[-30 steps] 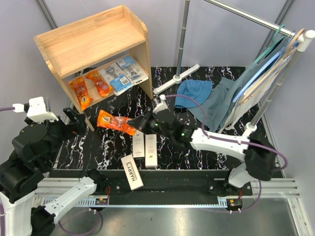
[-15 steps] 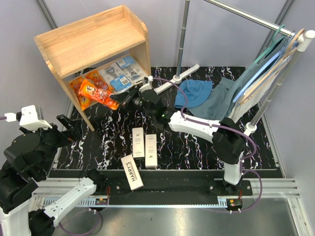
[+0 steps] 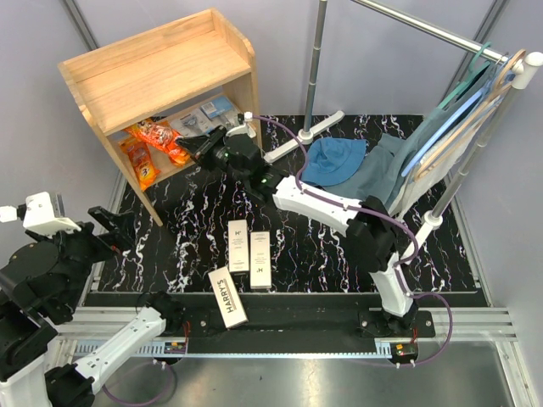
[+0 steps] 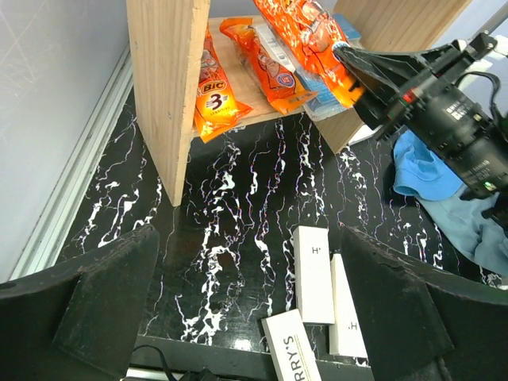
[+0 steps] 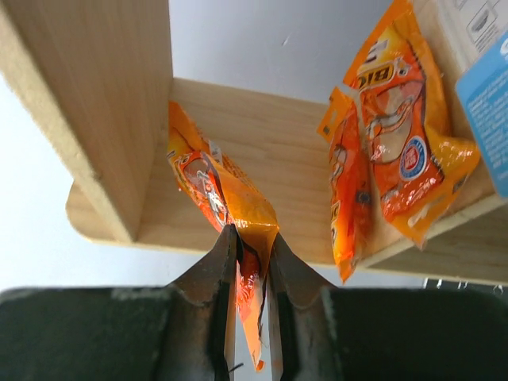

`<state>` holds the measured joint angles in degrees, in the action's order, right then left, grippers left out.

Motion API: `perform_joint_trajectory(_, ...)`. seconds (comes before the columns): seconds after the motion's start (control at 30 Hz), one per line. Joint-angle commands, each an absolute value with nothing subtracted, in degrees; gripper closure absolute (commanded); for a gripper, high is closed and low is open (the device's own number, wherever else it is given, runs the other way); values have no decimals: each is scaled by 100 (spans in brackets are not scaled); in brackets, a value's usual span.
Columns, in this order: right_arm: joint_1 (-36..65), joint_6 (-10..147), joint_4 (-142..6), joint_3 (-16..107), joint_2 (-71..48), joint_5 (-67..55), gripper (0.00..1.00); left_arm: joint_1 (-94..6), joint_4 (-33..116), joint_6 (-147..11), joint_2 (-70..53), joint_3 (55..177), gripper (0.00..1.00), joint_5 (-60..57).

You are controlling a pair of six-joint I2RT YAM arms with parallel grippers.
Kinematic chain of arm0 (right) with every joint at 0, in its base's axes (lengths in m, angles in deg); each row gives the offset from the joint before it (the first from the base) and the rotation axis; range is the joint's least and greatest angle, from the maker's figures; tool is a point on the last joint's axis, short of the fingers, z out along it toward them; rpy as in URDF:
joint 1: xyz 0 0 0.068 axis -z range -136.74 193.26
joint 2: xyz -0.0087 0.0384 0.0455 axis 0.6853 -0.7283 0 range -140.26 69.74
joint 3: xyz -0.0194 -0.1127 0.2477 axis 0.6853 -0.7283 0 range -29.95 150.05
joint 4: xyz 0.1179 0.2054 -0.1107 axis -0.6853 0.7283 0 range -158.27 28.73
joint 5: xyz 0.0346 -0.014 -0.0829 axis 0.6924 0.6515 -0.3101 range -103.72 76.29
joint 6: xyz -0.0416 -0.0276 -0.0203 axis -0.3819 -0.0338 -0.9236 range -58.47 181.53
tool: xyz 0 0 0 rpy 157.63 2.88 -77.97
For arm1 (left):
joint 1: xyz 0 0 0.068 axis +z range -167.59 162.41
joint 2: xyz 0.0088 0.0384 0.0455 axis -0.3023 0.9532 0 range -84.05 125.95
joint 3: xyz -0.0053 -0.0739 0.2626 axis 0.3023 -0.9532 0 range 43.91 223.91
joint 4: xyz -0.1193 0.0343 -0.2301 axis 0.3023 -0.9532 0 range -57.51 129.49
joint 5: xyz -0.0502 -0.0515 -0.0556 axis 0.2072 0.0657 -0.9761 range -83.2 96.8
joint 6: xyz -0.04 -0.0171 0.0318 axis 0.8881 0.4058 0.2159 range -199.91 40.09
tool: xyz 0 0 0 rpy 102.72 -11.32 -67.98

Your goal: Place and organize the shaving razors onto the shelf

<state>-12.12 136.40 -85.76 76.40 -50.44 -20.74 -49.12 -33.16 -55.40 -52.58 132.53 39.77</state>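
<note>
The light-wood shelf stands at the back left. My right gripper reaches into its lower level, shut on the tail of an orange razor pack. The wrist view shows that pack pinched between the fingers, hanging above the lower board. Two more orange packs lie there, with blue blister packs to their right. Three white Harry's boxes lie on the black table. My left gripper hovers open and holds nothing, above the table near those boxes.
A metal clothes rack with hanging blue cloths fills the right side. A blue hat and a cloth lie on the table by the rack's white foot. The shelf's side panel stands just ahead of my left gripper.
My right arm carried the orange pack from over the table's middle, left and back, into the shelf's lower level. The left arm drew back a little toward the near left.
</note>
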Motion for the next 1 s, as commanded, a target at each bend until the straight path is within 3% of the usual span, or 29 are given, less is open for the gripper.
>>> perform_joint_trajectory(0.0,-1238,13571,-8268,8369,-5355,-2584,95,-4897,-3232,-5495,-5329,13487,1,4081)
perform_joint_trajectory(0.47,-1633,12543,-6308,11427,-6824,-3814,96,-4897,-3127,-5706,-4766,14753,1,4204)
perform_joint_trajectory(0.97,-1941,12218,-6167,11332,-6991,-4605,96,-4897,-3083,-5855,-4889,14675,1,4231)
